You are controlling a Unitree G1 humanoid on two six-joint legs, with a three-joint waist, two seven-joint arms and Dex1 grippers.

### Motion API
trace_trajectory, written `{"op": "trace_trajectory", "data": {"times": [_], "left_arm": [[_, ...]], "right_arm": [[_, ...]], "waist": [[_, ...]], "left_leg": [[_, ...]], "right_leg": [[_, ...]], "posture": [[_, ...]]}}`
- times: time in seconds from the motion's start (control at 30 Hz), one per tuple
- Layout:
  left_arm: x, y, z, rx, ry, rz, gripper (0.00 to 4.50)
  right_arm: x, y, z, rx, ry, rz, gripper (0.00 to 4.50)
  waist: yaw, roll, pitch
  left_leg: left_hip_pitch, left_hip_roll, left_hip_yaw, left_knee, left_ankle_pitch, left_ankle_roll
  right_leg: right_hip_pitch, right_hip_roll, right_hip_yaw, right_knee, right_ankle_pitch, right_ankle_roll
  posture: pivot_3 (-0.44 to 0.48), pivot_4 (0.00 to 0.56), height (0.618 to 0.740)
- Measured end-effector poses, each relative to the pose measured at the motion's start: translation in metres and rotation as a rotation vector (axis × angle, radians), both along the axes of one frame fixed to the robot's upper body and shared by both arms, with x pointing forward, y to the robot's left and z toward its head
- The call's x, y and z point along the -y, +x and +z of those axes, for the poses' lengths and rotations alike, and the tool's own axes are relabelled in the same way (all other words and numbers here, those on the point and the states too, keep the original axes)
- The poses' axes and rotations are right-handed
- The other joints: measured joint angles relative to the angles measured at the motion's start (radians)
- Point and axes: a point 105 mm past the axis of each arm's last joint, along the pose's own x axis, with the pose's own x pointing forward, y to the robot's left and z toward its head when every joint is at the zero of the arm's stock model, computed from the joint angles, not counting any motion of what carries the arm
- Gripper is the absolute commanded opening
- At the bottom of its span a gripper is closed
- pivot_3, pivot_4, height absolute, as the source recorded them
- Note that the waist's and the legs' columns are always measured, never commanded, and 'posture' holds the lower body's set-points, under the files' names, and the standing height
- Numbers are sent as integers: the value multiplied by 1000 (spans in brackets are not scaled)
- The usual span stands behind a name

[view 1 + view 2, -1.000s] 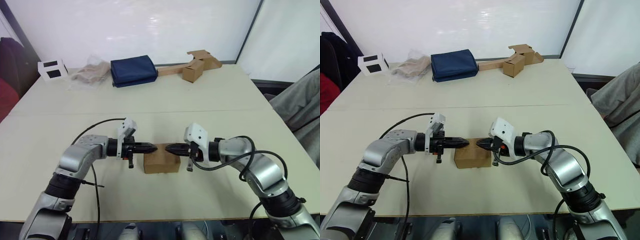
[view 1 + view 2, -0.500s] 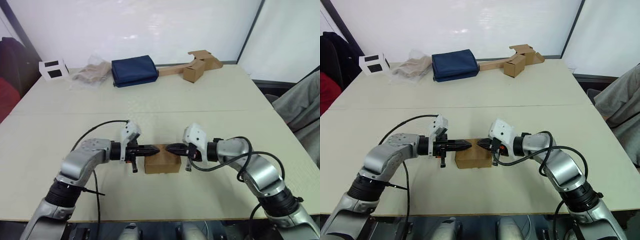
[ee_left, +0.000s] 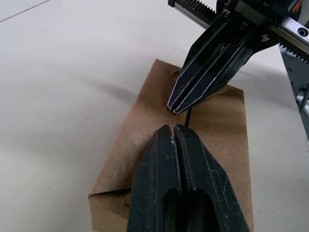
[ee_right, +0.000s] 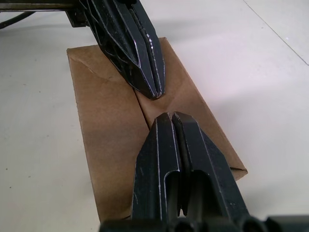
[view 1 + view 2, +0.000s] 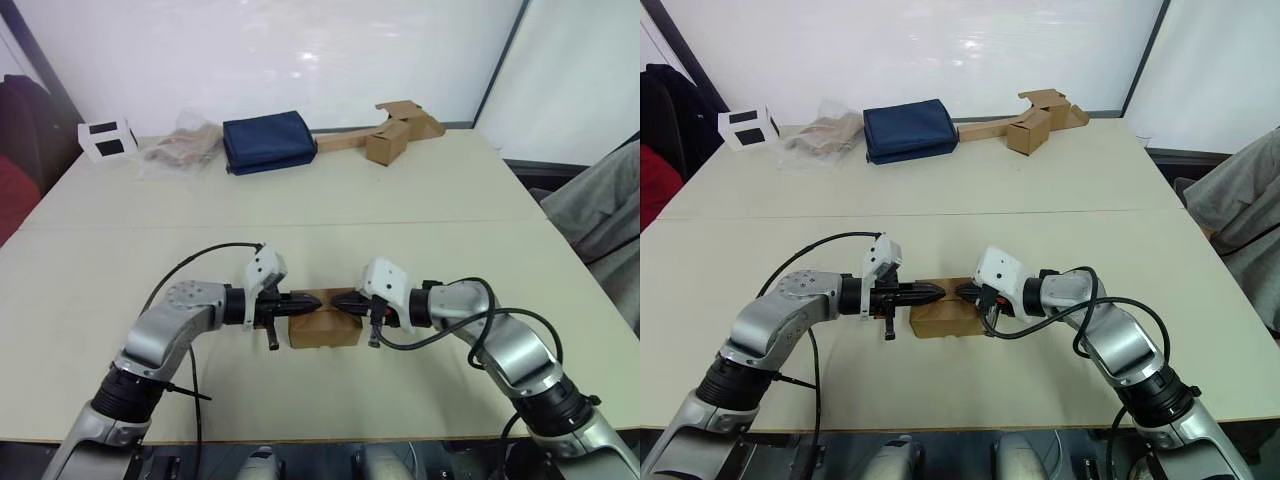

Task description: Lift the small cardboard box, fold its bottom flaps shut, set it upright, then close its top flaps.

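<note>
White walls stand behind the wide pale table (image 5: 420,190), and on its near part I see the small brown cardboard box (image 5: 324,329), plain and unmarked, resting between my two arms. Its upper side is covered by the brown top flaps (image 4: 116,125), which lie flat and meet along a seam in the middle.

My left tool (image 5: 312,307) comes in from the left side, with its two black fingers pressed together and nothing between them. The tip is over the upper side of the box, near the seam. My right tool (image 5: 337,300) comes in from the right side in the same way, clenched and empty, also over the top of the box. The two tips point at each other and are very near, but a narrow gap remains between them. I cannot tell if the tips touch the cardboard or are just above it.

At the far edge of the table there are other things, well apart from the box: a white cube with black squares (image 5: 106,140) at the left, then a crumpled clear plastic bag (image 5: 180,150), a folded dark blue cloth (image 5: 267,141), and brown cardboard pieces joined to a long strip (image 5: 385,132).
</note>
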Motion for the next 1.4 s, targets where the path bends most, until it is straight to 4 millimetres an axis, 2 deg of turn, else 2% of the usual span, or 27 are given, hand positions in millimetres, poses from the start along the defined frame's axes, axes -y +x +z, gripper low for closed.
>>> {"op": "trace_trajectory", "data": {"times": [0.1, 0.23, 0.3, 0.37, 0.5, 0.63, 0.9, 1.4], "left_arm": [[-7, 4, 9, -25, -61, 47, 57], [-27, 11, 44, 12, -193, 132, 57], [-38, 12, 50, 27, -198, 160, 57], [-54, 11, 45, 3, -167, 206, 57], [-95, 0, 9, -99, -48, 335, 57], [-116, -15, -13, -185, 27, 383, 57], [-121, -32, -18, -250, -17, 397, 57], [-129, -46, -28, -328, -67, 453, 57]], "right_arm": [[2, 2, 7, -11, 66, -18, 0], [11, 5, 28, -23, 193, -54, 0], [16, 5, 37, -24, 240, -70, 0], [22, 5, 43, -30, 275, -93, 0], [51, -2, 38, -106, 328, -188, 0], [75, -11, 29, -164, 327, -264, 0], [109, -26, -14, -271, 222, -377, 0], [124, -22, -25, -265, 190, -403, 0]], "waist": [[-1, 0, 0], [0, 0, 0], [0, 0, 0], [-1, 0, 0], [0, 0, 0], [7, 0, 0], [-1, 0, 0], [3, 0, 0]], "left_leg": [[0, 0, 0, 0, 0, 0], [0, 0, 0, 0, 0, 0], [0, 0, 0, 0, 0, 0], [0, 0, 0, -1, 0, 0], [0, 0, 0, -2, 0, 0], [0, 0, 0, -1, 0, 0], [1, 1, 1, -2, 0, 0], [1, 1, 1, -1, 0, 0]], "right_leg": [[0, 0, 0, 0, 0, 0], [0, 0, 0, 0, 0, 0], [0, 0, 0, 0, 0, 0], [-1, 0, 0, 0, 0, 0], [-1, 0, 0, -2, 0, 0], [1, -1, 0, -2, 0, 0], [1, 0, 0, -2, 0, 0], [1, 0, 0, -2, 0, 0]], "posture": [[0, 150, 740], [0, 150, 740], [0, 150, 740], [0, 150, 740], [0, 150, 740], [0, 150, 740], [0, 150, 740], [0, 150, 740]]}}
